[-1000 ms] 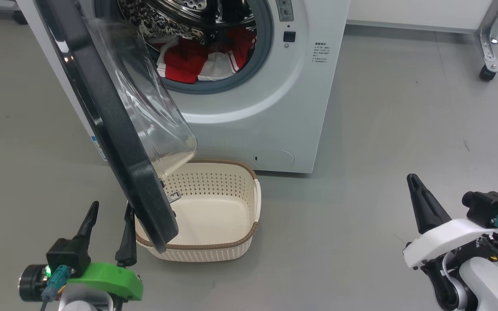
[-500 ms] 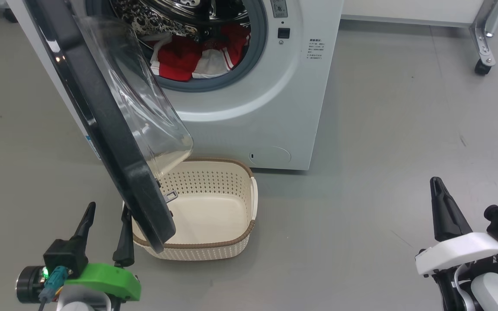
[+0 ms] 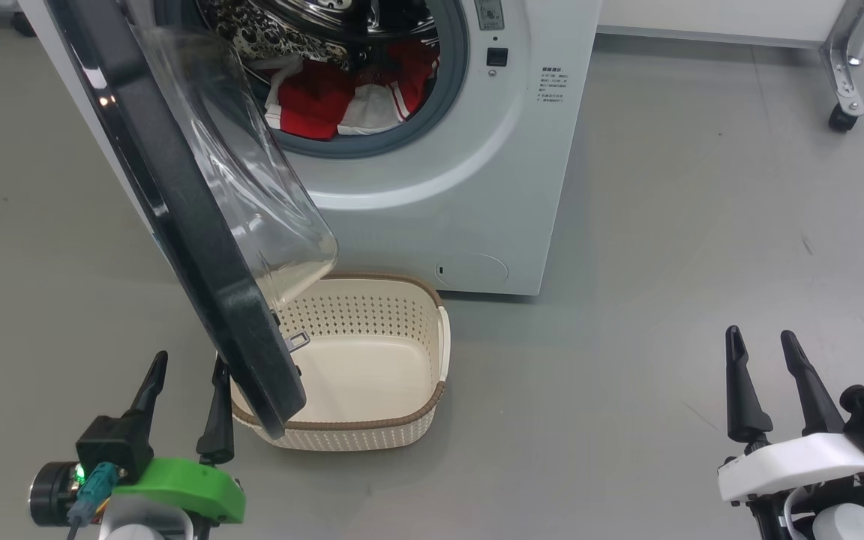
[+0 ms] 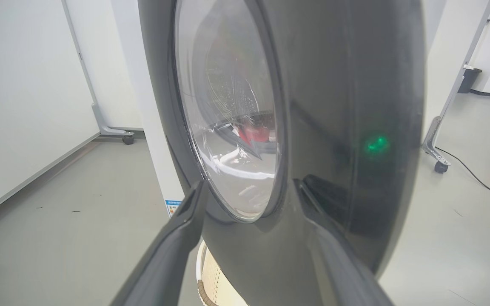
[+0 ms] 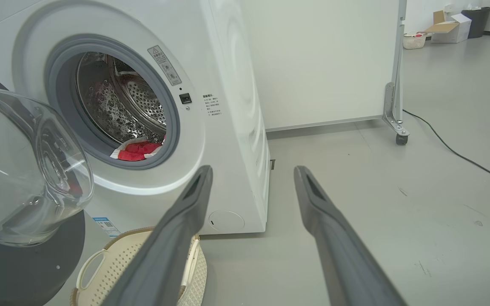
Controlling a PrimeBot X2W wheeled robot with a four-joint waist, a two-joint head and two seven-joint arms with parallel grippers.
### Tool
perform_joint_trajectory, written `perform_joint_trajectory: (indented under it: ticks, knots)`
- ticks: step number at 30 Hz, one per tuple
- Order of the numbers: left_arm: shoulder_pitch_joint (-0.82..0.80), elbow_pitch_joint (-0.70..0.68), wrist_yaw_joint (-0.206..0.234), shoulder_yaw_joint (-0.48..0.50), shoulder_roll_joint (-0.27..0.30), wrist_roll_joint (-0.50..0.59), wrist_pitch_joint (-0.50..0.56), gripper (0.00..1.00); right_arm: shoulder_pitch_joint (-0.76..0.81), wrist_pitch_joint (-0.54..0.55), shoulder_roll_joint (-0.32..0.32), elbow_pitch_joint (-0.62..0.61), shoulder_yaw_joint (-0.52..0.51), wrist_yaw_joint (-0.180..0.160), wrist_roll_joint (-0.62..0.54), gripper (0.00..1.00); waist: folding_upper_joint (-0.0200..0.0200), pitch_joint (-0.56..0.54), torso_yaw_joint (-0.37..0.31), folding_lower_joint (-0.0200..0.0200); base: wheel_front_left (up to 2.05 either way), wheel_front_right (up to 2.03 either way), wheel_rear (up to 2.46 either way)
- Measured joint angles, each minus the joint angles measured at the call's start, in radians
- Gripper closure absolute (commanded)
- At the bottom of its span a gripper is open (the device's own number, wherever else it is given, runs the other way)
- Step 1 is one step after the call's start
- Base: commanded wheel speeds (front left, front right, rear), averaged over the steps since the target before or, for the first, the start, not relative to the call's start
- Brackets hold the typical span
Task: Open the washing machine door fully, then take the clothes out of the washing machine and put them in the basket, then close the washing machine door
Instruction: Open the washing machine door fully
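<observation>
At the left I see my left gripper (image 3: 189, 364) low over the floor (image 3: 664, 225). Its two fingers are spread apart and hold nothing. The door (image 3: 177, 202) stands just in front of it, swung partly out, and I cannot tell whether a finger touches the black ring. The lower edge of the door hangs over the left end of the basket (image 3: 372, 426). The basket sits on the floor just in front of the washing machine (image 3: 477, 187), with its bare cream bottom showing. The clothes (image 3: 312, 109), red and white, lie at the bottom of the drum (image 5: 138, 95). At the right, my right gripper (image 3: 760, 337) is over open floor, fingers apart, gripping nothing.
</observation>
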Motion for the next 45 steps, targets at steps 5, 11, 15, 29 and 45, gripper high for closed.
perform_joint_trajectory:
  ticks: [5,11,15,29,45]
  knots:
    - [0.002,0.0,-0.001,0.0,-0.001,0.0,0.0,0.0,0.022,0.0,0.017,-0.016,-0.012,0.0,-0.025,0.0,0.0,0.001,0.002,0.0,0.0,0.0,0.0]
    - [0.004,0.0,-0.001,0.0,-0.001,0.0,0.0,0.0,0.045,0.0,0.029,-0.026,-0.024,0.004,-0.044,0.0,0.0,0.001,0.003,0.0,0.0,0.0,0.0]
    - [0.004,0.0,-0.002,0.0,-0.002,0.0,0.0,0.0,0.057,0.0,0.035,-0.031,-0.034,0.01,-0.061,0.0,0.0,0.0,0.005,0.0,0.0,0.0,0.0]
    - [0.005,0.003,-0.009,-0.001,-0.004,0.008,0.0,0.0,0.079,0.0,0.062,-0.036,-0.057,0.036,-0.085,0.0,0.0,0.003,0.008,0.0,0.0,0.0,0.0]
    - [0.006,0.005,-0.01,-0.002,-0.004,0.017,0.0,0.0,0.096,0.0,0.084,-0.036,-0.078,0.056,-0.108,0.0,0.0,0.003,0.01,0.0,0.0,0.0,0.0]
